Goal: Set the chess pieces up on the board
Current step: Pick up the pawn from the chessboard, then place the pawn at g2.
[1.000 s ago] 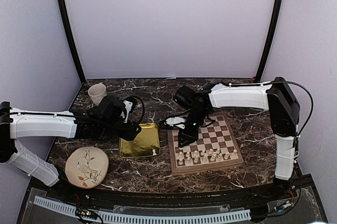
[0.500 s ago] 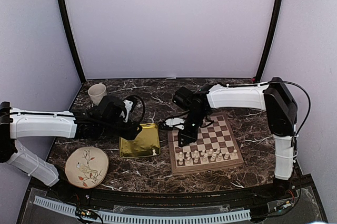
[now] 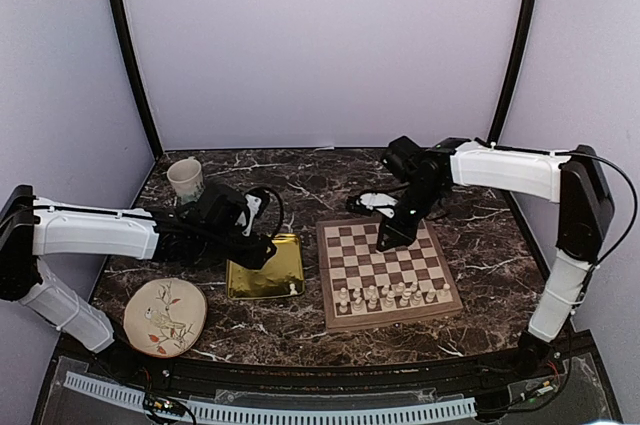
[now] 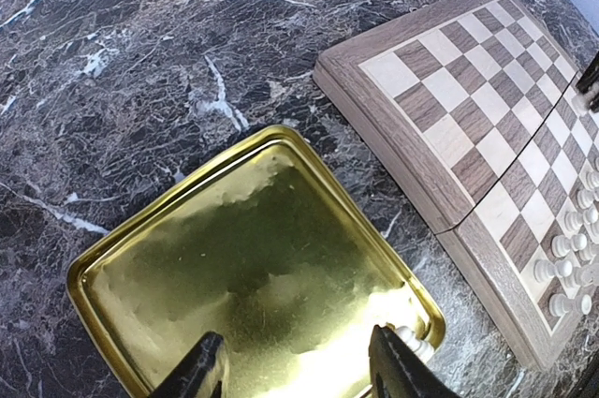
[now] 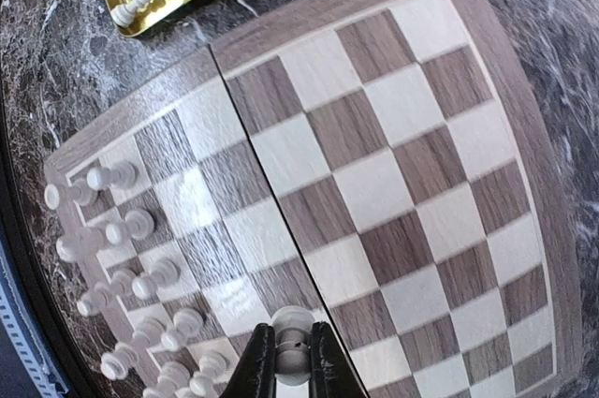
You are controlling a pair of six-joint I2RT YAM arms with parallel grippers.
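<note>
**Chess pieces (image 3: pixel 385 295) ranked on board, one gripped, one lying in tray**

Most pieces are stood in two rows along the near edge of the board (image 3: pixel 335 245). The board is laid on the dark marble bench (image 3: pixel 300 180), right of centre, with a gold tray (image 3: pixel 270 277) set just beside its left edge.

The right claw (image 3: pixel 384 242) is held over the far half of the board. Its fingers are clamped together on a single white piece (image 5: pixel 292 321), which is gripped just below its round head. Whether the foot of that held piece touches a square cannot be told. In the right wrist view the ranked pieces are seen at the lower left, and a corner of the tray at the upper left.

The left claw (image 4: pixel 298 334) is poised over the tray. Its fingers (image 4: pixel 201 372) are set apart and nothing is caught between them. One stray piece (image 4: pixel 410 336) is seen lying on its side in the tray's near right corner, the corner nearest the board. In the left wrist view it is partly hidden behind one finger.

A pale cup (image 3: pixel 185 177) is stood upright at the far left of the bench. A round plate (image 3: pixel 165 317) with a bird drawing is laid at the near left. Both are well apart from the board.
</note>
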